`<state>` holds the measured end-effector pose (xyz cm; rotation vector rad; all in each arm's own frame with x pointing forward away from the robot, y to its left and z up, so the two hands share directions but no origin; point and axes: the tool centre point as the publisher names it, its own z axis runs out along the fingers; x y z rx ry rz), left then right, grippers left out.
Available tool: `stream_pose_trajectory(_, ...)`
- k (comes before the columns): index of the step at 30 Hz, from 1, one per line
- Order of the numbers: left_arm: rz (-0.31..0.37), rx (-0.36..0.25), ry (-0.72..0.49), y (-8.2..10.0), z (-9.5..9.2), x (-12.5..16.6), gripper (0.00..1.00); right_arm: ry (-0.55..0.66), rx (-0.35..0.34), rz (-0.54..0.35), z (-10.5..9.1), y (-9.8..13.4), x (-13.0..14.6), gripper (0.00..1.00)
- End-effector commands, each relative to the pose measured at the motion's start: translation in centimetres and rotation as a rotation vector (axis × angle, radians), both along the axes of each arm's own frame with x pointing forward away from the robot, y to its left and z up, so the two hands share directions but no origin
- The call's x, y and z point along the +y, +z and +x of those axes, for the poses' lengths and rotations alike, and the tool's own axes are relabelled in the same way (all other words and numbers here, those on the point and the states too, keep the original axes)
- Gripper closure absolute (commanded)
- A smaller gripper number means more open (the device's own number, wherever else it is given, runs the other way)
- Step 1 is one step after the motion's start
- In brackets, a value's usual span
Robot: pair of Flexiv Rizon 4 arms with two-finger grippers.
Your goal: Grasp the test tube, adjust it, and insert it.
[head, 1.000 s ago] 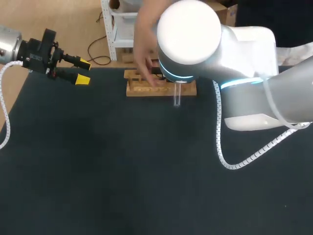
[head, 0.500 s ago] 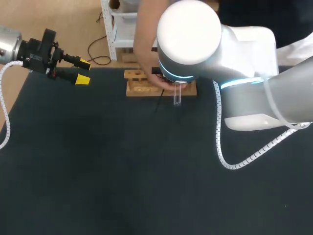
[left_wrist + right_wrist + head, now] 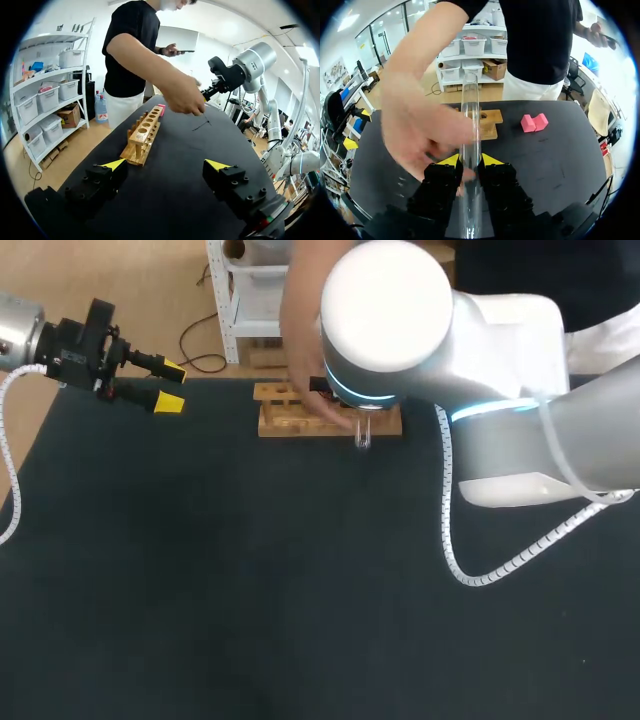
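Currently: right gripper pinching the test tube beside the wooden rack.
We are holding the tube at the rack's right end; a person's hand is reaching over the rack, close against the tube. Our left gripper is hanging well off the rack's left end, fingers spread.

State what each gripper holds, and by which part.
Right gripper clamps the test tube near mid-length; left gripper is open, holding nothing.
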<state>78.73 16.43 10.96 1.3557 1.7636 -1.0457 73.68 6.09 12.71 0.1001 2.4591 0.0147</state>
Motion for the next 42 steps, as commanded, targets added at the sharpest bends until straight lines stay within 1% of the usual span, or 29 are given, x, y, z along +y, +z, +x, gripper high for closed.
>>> stream_pose_trajectory(1,-0.001,-0.002,-0.002,-0.1,0.0,0.1,0.00,-0.001,-0.004,0.001,-0.1,0.0,-0.1,1.00)
stream_pose_trajectory(19,-0.001,-0.002,-0.002,-0.1,0.0,0.1,0.00,-0.001,-0.004,0.001,-0.1,0.0,-0.1,1.00)
stream_pose_trajectory(25,-0.001,-0.002,-0.002,-0.1,0.0,0.1,0.00,-0.001,0.003,0.000,0.8,-1.0,0.2,1.00)
stream_pose_trajectory(30,-0.001,-0.002,-0.002,-0.1,0.0,0.1,0.00,-0.002,0.008,0.017,1.6,-1.9,0.7,1.00)
stream_pose_trajectory(38,-0.001,-0.002,-0.002,-0.1,0.0,0.1,0.00,0.014,0.041,0.028,3.1,-3.8,1.1,1.00)
stream_pose_trajectory(42,-0.001,-0.002,-0.002,-0.1,0.0,0.1,0.00,0.023,0.067,0.006,3.5,-4.7,1.3,1.00)
